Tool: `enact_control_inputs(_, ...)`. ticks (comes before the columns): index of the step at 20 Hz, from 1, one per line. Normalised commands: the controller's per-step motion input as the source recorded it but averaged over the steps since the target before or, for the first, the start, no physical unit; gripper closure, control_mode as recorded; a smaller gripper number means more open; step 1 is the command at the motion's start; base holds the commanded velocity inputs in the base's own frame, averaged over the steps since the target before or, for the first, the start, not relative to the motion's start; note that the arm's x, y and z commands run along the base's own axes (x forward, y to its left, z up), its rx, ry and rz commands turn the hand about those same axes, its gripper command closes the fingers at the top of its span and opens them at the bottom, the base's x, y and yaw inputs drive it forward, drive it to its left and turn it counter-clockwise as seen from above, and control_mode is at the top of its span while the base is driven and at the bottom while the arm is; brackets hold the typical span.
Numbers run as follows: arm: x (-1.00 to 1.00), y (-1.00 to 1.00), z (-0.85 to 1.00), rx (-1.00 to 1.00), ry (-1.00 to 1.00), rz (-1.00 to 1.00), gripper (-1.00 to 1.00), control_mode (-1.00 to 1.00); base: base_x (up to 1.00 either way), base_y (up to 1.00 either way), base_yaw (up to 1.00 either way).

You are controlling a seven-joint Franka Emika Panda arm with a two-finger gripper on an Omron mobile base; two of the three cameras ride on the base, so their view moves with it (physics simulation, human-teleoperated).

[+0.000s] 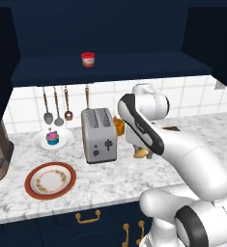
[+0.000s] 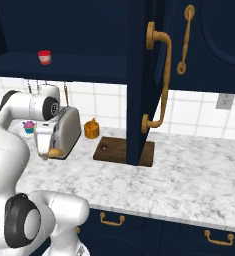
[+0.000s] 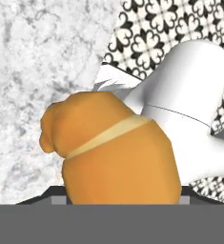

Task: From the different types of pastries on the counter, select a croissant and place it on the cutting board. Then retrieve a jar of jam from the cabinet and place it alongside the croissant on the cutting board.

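Observation:
My gripper (image 1: 140,148) is shut on the golden-tan croissant (image 1: 142,154), low over the counter (image 1: 110,181) just right of the toaster. In the right base view the croissant (image 2: 54,152) hangs under the hand in front of the toaster. The hand view has the croissant (image 3: 113,152) close up, hiding the fingertips. The dark cutting board (image 2: 114,150) lies to the right, partly behind the open cabinet door. The jar of jam (image 1: 88,59) stands on the cabinet shelf (image 1: 110,73). The cupcake (image 1: 52,138) sits on a white plate at left.
A silver toaster (image 1: 99,135) stands right beside the hand. A small orange object (image 2: 92,129) sits behind it. A red-rimmed plate (image 1: 50,180) lies front left. The open navy cabinet door (image 2: 139,85) hangs over the board. Utensils hang on the wall.

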Motion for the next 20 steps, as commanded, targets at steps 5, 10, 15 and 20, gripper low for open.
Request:
enact_control_inputs(5,0.09,-1.00,0.00,0.00,0.12,-0.10,1.00,-1.00,0.00,0.00,0.00)
enact_control_inputs(10,0.58,-0.94,0.00,0.03,0.05,-0.09,1.00,-1.00,0.00,0.00,0.00)
enact_control_inputs(15,0.57,-0.93,0.00,0.05,0.01,-0.09,1.00,-1.00,0.00,0.00,0.00)
enact_control_inputs(20,0.23,-0.65,0.00,0.07,-0.16,-0.10,1.00,-1.00,0.00,0.00,0.00)
